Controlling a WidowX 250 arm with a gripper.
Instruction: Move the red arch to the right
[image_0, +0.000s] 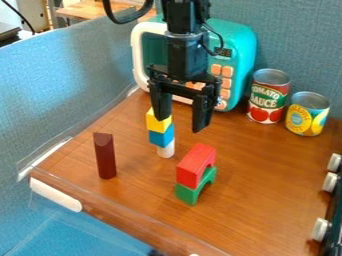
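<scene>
The gripper (182, 122) hangs open over the middle of the table, its two fingers pointing down with a wide gap between them. Below it and slightly to the right, the red arch (196, 164) rests on top of a green arch (196, 187), toward the front of the table. Nothing is held, and the gripper is apart from the red arch. Its left finger hangs in front of or close by a yellow block (157, 123); whether they touch I cannot tell.
The yellow block tops a stack with a blue block (161, 136) and a white cylinder (166, 149). A dark red block (105, 156) stands upright at left. A teal toy microwave (238, 46) and two cans (268, 96) line the back; white knobs (320, 228) edge the right side.
</scene>
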